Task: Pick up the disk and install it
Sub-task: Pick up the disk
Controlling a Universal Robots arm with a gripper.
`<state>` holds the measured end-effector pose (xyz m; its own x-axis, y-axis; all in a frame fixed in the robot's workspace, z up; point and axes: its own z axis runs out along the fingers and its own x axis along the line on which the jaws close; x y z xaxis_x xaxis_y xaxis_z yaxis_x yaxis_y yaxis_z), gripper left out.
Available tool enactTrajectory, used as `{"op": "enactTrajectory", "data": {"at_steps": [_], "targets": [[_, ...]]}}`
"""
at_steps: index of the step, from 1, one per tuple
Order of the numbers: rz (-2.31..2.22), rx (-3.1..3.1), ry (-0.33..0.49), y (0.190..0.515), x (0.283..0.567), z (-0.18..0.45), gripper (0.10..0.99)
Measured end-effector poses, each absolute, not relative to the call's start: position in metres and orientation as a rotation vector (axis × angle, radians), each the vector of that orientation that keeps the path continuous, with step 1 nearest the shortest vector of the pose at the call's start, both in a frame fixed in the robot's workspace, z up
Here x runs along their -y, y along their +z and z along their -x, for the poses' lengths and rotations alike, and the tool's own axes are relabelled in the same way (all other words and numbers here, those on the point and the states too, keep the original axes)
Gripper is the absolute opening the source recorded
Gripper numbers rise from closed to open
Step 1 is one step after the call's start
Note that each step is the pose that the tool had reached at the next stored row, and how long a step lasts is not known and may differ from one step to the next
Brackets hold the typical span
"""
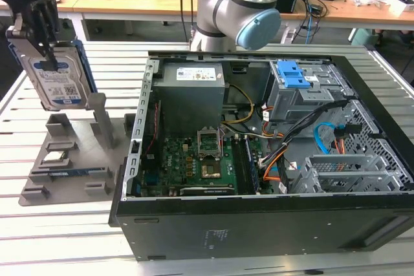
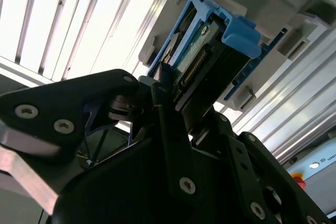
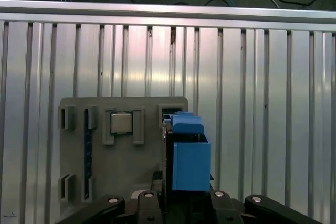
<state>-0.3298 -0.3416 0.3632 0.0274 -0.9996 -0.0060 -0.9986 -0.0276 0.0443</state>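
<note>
The disk [image 1: 57,81] hangs upright in the air at the exterior view's left, above a gray holder [image 1: 65,182] on the slatted table [image 1: 58,237]. Its white-and-blue barcode label faces that camera, and the print is too small to tell. The gripper [image 1: 45,43] is clamped on its upper end. The first wrist view shows the disk edge-on, blue rail foremost, over the holder, where a square chip [image 3: 121,123] sits. The second wrist view shows its connector end. An open computer case [image 1: 272,224] stands beside the holder, toward the exterior view's right.
</note>
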Motion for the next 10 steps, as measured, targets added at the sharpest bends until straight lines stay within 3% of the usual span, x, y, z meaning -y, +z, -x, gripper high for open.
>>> {"op": "enactTrajectory", "data": {"at_steps": [10], "targets": [[-2.231, 2.171, -0.055, 0.383, 0.342, 0.329, 0.349]]}}
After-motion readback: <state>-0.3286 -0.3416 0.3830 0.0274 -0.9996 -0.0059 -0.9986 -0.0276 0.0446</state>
